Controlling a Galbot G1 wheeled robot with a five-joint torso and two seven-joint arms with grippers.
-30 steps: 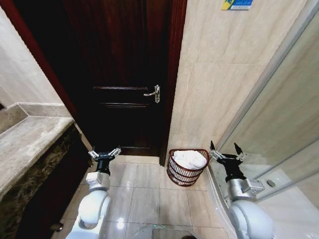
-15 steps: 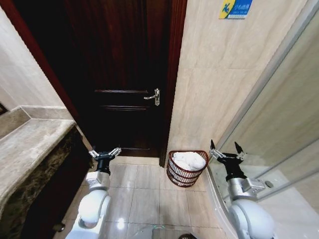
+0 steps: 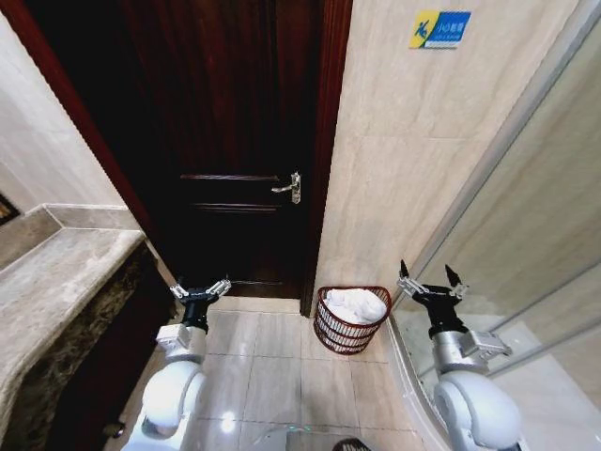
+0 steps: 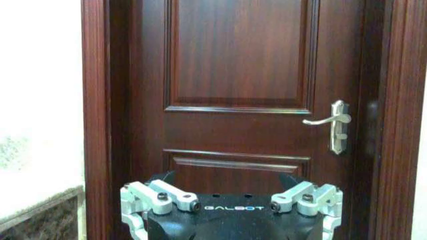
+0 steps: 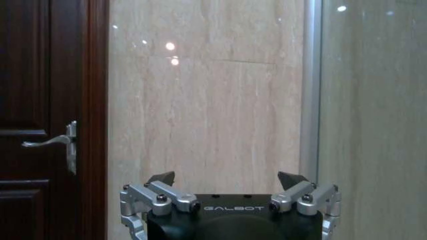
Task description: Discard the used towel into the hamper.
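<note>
Head view takes in a narrow tiled floor (image 3: 272,362), hemmed by a stone worktop (image 3: 52,282) at 9 o'clock and a glass panel (image 3: 535,244) at 3 o'clock. From the left: the left end effector (image 3: 199,291) hangs low before the dark door (image 3: 235,141), fingers spread wide, holding nothing. Door handle (image 3: 289,186) sits at 12 o'clock. The hamper (image 3: 349,319) stands on the floor between the arms, against the beige wall (image 3: 413,169) just beside the door frame, with the white towel (image 3: 356,303) lying inside. The right end effector (image 3: 428,279) hovers near the glass, fingers apart and empty. A blue sign (image 3: 439,28) high on the wall is too small to read.
</note>
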